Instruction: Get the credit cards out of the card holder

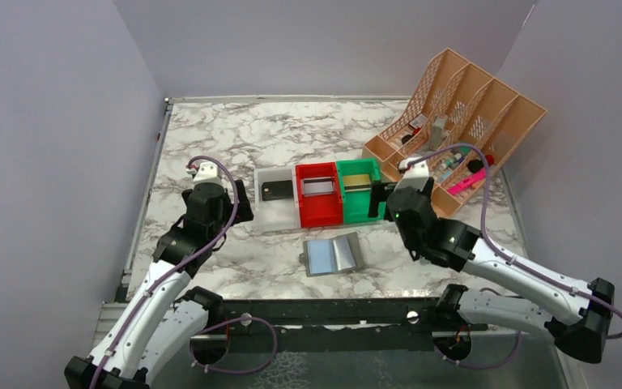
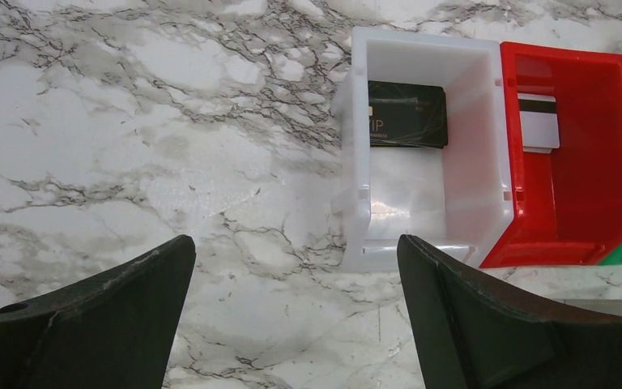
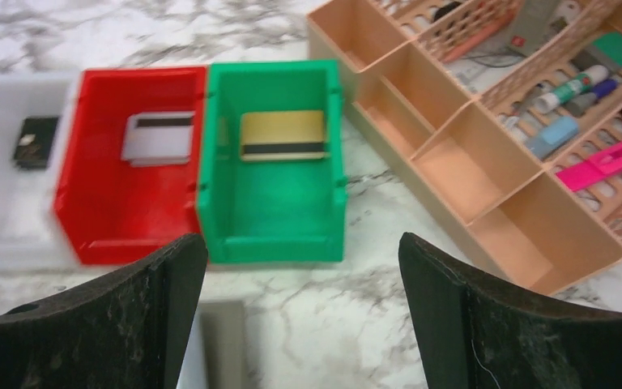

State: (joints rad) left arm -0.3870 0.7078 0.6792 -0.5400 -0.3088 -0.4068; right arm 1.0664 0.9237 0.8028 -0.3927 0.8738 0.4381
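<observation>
The card holder [image 1: 332, 254] lies open on the marble, its pale blue and grey panels facing up; its edge [image 3: 220, 340] shows low in the right wrist view. A black credit card [image 2: 406, 113] lies in the white bin [image 2: 356, 162]. A white credit card [image 3: 159, 138] is in the red bin [image 3: 89, 227], and a gold one [image 3: 283, 134] in the green bin [image 3: 271, 235]. My left gripper [image 2: 296, 247] hovers open just left of the white bin, holding nothing. My right gripper [image 3: 302, 243] hangs open at the right edge of the green bin, also holding nothing.
A peach desk organizer [image 1: 462, 121] holding pens and small items stands at the back right, close behind my right gripper. The three bins stand side by side just behind the card holder. Grey walls enclose the table on three sides.
</observation>
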